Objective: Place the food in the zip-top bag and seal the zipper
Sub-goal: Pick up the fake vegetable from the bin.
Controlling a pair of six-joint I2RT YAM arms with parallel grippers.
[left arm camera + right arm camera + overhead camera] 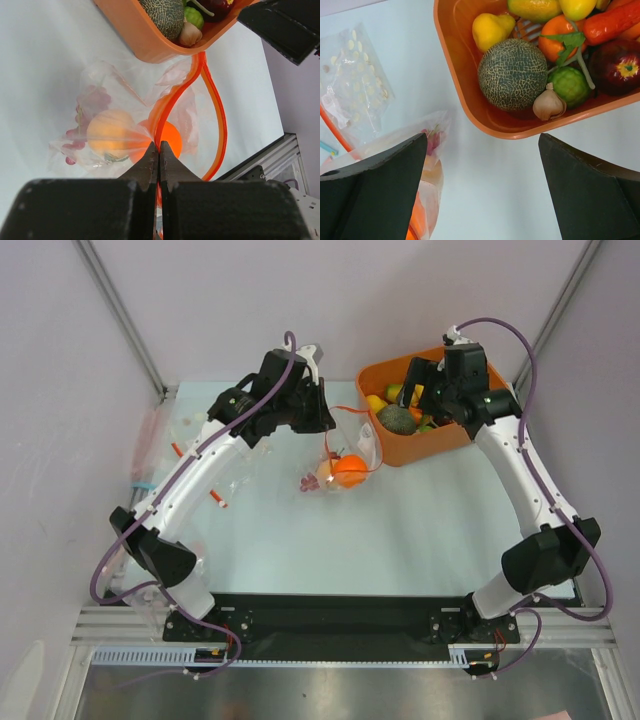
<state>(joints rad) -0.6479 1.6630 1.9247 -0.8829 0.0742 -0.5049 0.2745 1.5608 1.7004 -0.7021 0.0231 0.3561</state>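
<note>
Zipper (218, 115) of bag (100, 80), with orange (172, 136) and grapes (91, 100) inside, is pinched by left pincer (159, 167); right pincer (482, 185) is held spread near tub (455, 65).

Left arm (200, 465): elbow bent, reaching to mid far edge.
Left gripper (159, 145): fingers pressed together on the zipper (220, 120).
Right arm (525, 465): stretched toward far right corner.
Right gripper (481, 145): fingers spread wide.
</note>
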